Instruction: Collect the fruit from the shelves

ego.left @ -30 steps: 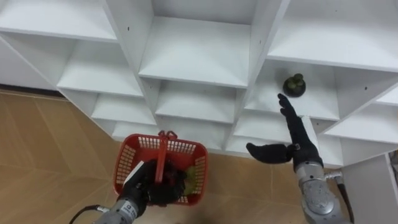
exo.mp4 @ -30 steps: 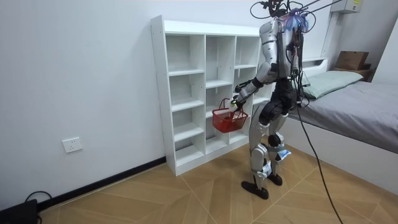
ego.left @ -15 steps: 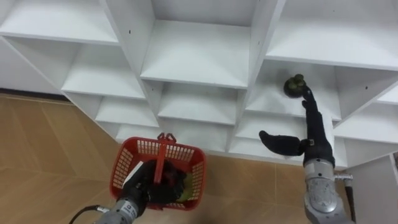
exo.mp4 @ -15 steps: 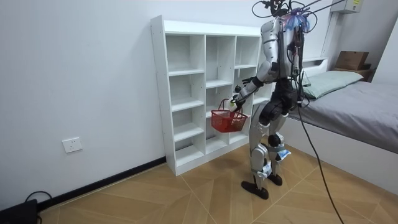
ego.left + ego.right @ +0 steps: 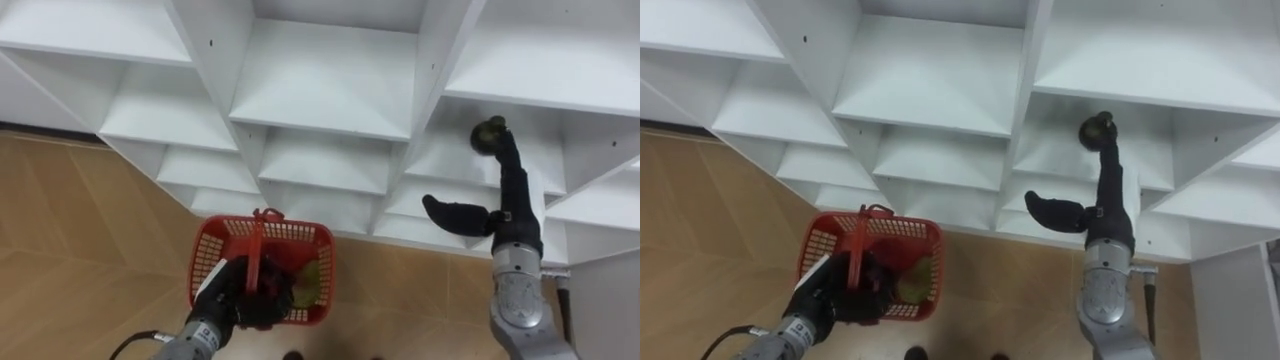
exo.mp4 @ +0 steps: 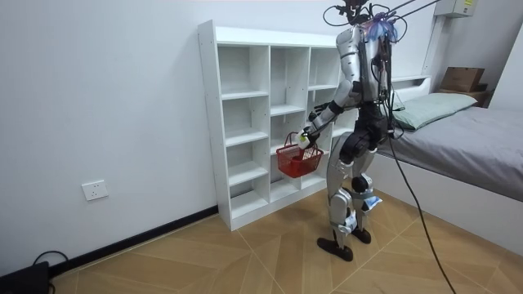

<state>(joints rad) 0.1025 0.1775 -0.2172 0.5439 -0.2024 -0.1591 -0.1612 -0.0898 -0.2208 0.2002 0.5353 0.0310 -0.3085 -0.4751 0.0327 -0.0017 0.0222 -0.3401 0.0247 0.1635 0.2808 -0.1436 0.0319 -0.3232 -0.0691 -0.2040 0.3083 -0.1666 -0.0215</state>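
A grey bed point(image 6: 482, 143) stands on wooden floor point(image 6: 245, 253), a socket point(image 6: 96, 190) on the wall point(image 6: 106, 98).

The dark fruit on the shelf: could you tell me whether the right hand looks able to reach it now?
Probably yes: the right hand, fingers straight, is at the fruit inside the open closet compartment, with nothing between them.

No text, number, brand or sign can be read in any view. In the room view, a small yellow label point(image 6: 467, 7) sits high on the wall, far to the right of the closet point(image 6: 270, 122), and its print is too small to make out.
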